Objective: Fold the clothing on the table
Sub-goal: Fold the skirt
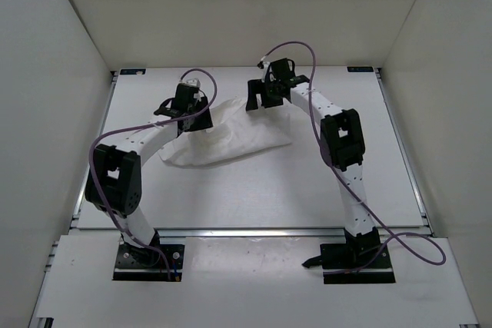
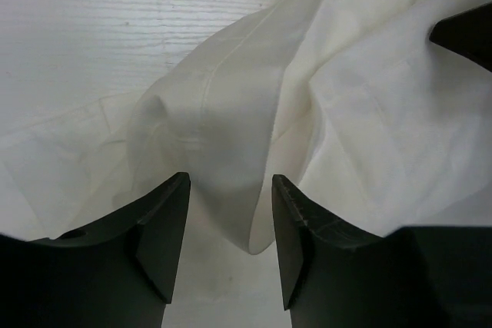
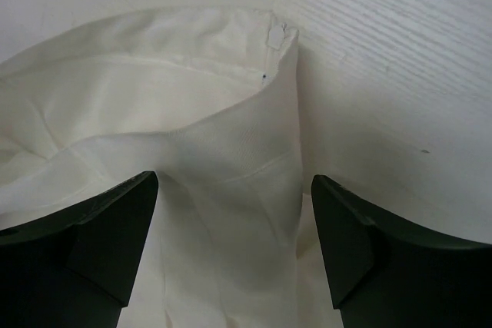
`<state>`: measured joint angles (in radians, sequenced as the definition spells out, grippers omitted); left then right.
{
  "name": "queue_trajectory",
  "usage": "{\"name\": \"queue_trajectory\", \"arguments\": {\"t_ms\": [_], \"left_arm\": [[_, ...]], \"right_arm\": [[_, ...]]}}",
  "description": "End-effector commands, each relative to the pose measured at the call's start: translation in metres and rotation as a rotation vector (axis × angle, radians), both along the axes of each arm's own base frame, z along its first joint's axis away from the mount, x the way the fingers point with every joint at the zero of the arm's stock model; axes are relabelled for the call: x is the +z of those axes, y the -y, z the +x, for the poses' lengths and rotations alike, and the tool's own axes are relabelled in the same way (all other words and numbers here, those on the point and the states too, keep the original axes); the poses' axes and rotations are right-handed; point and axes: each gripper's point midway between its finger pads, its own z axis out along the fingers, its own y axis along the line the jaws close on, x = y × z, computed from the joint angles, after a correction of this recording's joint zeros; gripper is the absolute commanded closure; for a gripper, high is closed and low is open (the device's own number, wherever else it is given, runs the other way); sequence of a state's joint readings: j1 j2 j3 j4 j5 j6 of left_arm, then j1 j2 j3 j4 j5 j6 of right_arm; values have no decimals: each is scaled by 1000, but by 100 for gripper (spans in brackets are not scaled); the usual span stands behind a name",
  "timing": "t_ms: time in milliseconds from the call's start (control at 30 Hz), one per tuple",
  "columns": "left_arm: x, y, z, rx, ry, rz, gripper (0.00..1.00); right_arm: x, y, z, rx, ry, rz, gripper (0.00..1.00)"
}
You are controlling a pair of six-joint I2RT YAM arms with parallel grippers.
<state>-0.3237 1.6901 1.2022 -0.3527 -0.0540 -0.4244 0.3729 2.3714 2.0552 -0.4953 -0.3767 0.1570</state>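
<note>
Left fingers (image 2: 157, 243): mine, black, parted, gripping nothing. A raised fold of the clothing (image 2: 231, 136) runs up between them; I cannot tell whether it touches them.
Right fingers (image 3: 115, 243): spread wide, holding nothing, poised over a hemmed corner of the cloth.
Clothing: thin white fabric, soft, creased and seamed, bunched in a rough crescent near the far edge of the surface (image 1: 254, 197).
Surround: fine-grained matte white top, metal rail (image 1: 254, 230) along the near edge.
</note>
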Motion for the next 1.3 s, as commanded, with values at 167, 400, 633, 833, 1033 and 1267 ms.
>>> {"name": "queue_trajectory", "arguments": {"t_ms": [167, 400, 633, 833, 1033, 1267], "left_arm": [[-2, -26, -4, 67, 25, 109, 55], [-3, -17, 1, 66, 32, 60, 94], [30, -13, 2, 43, 81, -26, 100], [122, -3, 21, -33, 238, -83, 100], [249, -15, 12, -72, 506, -32, 100], [187, -6, -51, -189, 415, -78, 100]], "right_arm": [[14, 2, 28, -26, 103, -55, 26], [12, 3, 21, -21, 73, -55, 100], [81, 4, 16, -6, 173, 0, 100], [199, 43, 18, -99, 390, 18, 100], [314, 66, -42, -127, 669, -67, 100], [240, 100, -139, -194, 545, 32, 100]]}}
